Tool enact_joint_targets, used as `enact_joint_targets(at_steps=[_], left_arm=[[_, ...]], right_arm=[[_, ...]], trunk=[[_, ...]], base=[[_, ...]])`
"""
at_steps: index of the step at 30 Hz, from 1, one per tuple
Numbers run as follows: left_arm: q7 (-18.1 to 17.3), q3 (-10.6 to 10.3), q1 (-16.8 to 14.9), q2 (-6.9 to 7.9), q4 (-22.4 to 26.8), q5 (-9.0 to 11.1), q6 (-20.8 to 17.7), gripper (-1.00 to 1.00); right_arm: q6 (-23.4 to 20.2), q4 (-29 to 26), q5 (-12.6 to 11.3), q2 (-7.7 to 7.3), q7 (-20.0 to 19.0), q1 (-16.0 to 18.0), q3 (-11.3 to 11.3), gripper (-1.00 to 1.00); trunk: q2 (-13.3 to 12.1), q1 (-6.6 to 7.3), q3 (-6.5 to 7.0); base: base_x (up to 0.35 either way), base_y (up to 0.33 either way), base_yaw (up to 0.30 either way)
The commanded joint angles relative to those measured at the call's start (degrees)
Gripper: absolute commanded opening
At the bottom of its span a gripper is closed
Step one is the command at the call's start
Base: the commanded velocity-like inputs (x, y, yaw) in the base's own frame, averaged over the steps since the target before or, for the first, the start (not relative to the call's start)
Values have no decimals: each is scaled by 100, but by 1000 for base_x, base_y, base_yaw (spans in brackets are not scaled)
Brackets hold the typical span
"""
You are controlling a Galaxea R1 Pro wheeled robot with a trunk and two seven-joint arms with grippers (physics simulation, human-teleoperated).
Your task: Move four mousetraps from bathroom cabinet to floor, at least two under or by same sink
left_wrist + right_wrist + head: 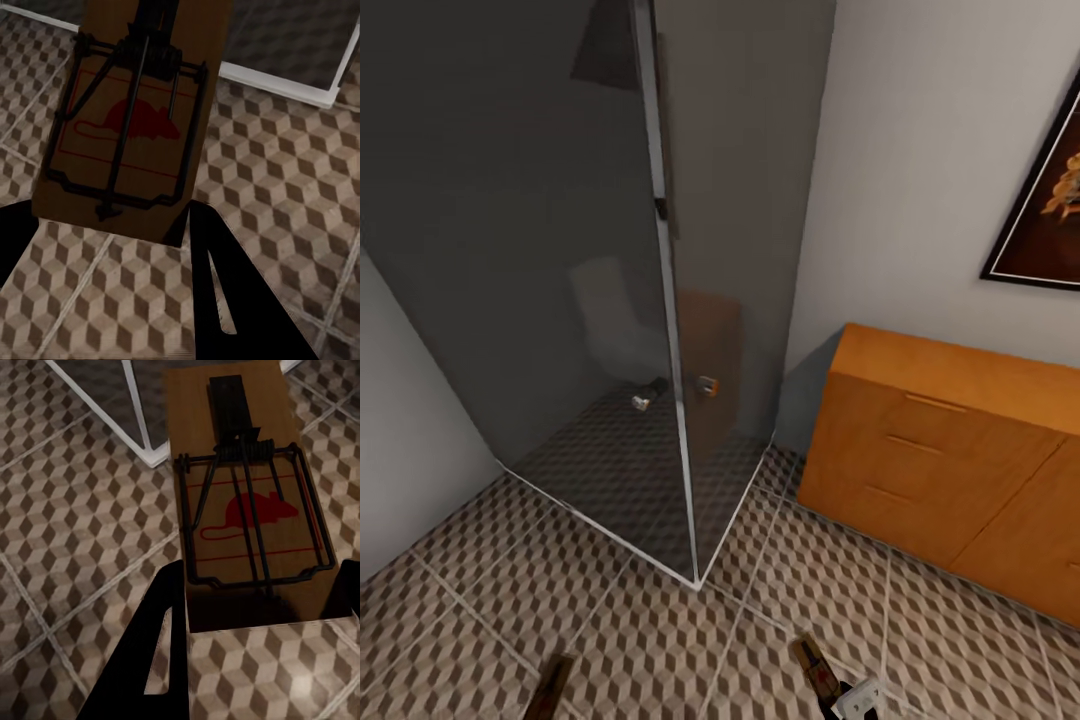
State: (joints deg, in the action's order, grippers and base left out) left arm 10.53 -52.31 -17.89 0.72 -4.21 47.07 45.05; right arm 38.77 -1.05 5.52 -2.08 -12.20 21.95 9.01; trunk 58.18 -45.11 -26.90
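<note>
Gripping one trap apiece, both arms are loaded. In the left wrist view the left gripper (pixel 112 225) has its dark fingers (pixel 217 292) clamped on the near edge of a mousetrap (pixel 131 120), the board tilted across the upper left of the frame, with its wire bar and red mouse mark facing the camera. In the right wrist view the right gripper (pixel 259 607) is likewise closed on a second mousetrap (pixel 251 502), which fills the upper right of that frame. Both boards hang above the bathroom floor (pixel 285 187), not resting on it.

From the head view the two traps show as slim brown slivers at the bottom edge, one at lower left (pixel 550 688) and one at lower centre-right (pixel 815 668). Beyond them the dark glass shower enclosure (pixel 560 250) fills the upper left, its white base frame (pixel 610 535) meeting the tiles at centre. The cabinet (pixel 930 450) stands at the right with drawers shut, under a framed picture (pixel 1050 200) at the upper right edge.

The step in hand looks like carrying traps to their spot. No basin is in sight, so the next move likely calls for turning the base until the vanity appears, then lowering each board flat onto the tiles beside it.
</note>
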Motion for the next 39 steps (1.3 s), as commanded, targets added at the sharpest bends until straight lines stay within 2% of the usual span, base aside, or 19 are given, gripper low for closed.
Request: enact_joint_targets(at_steps=[1,39], left_arm=[[81,-34,-4,-6,-10,-49,3,-100],[81,-34,-4,-18,-10,-49,3,-100]], right_arm=[[17,0,36,-2,8,2,-5,-100],[17,7,36,-2,8,2,-5,-100]], trunk=[[4,0,-9],[4,0,-111]], base=[[0,0,281],[0,0,278]])
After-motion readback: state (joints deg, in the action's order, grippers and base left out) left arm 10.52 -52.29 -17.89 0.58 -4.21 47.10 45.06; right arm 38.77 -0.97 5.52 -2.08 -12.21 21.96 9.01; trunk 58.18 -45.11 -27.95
